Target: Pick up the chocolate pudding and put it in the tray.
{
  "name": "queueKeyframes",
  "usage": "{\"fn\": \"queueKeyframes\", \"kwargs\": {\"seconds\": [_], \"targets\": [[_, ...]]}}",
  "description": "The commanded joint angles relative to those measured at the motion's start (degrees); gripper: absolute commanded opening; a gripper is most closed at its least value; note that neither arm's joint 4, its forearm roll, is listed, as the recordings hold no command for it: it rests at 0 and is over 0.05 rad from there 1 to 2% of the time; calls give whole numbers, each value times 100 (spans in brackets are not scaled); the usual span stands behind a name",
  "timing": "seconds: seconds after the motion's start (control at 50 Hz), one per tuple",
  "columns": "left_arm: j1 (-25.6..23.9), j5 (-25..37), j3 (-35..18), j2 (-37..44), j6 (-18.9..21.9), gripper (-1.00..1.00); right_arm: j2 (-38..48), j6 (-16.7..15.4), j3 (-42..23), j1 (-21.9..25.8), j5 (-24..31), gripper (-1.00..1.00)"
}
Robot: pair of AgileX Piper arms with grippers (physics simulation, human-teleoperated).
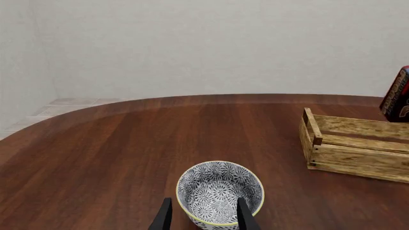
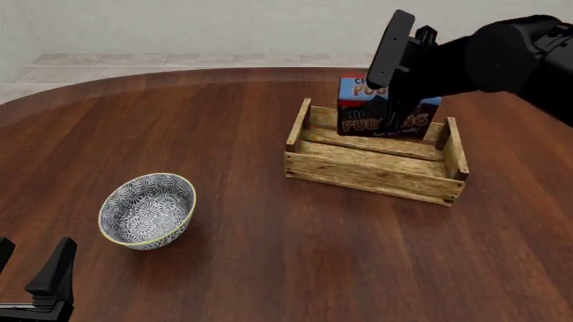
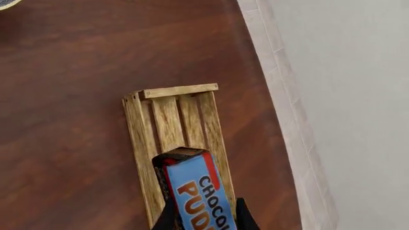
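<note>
My right gripper [image 2: 395,115] is shut on the chocolate pudding [image 2: 366,111], a carton with a blue top and orange lettering. It holds the carton upright over the far side of the tray [image 2: 376,173], a light wooden slat crate. In the right wrist view the chocolate pudding [image 3: 198,191] sits between the fingers of my right gripper [image 3: 206,221], above one end of the tray [image 3: 172,120]. Whether the carton touches the slats I cannot tell. My left gripper [image 2: 31,260] stands open at the near left, holding nothing.
A blue-white patterned bowl [image 2: 147,209] stands on the dark wooden table left of the tray, just beyond my left gripper [image 1: 204,218]. In the left wrist view the bowl [image 1: 219,189] is close ahead, with the tray [image 1: 355,143] and the carton [image 1: 397,96] farther off.
</note>
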Motion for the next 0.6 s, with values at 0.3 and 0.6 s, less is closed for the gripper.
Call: {"fn": "queueKeyframes", "kwargs": {"seconds": [0.3, 0.6], "targets": [[-1, 0, 0, 0, 1, 100, 392, -70, -425, -675, -530, -100], [1, 0, 0, 0, 0, 100, 690, 35, -526, -690, -788, -100]]}}
